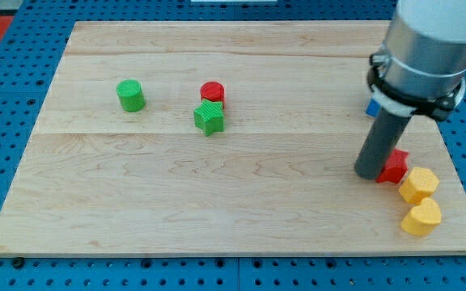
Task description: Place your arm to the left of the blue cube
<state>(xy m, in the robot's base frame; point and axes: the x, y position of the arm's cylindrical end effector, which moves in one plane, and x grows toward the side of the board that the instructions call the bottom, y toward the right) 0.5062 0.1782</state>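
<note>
The blue cube (372, 107) shows only as a small blue sliver at the view's right, mostly hidden behind my arm. My dark rod comes down from the grey arm body at the view's top right. My tip (369, 172) rests on the board below the blue cube, touching the left side of a red star-shaped block (395, 166).
A yellow hexagonal block (419, 184) and a yellow heart-shaped block (421, 217) lie at the view's bottom right. A green cylinder (130, 95), a red cylinder (213, 92) and a green star block (209, 118) sit left of centre. The wooden board (217, 202) lies on a blue pegboard.
</note>
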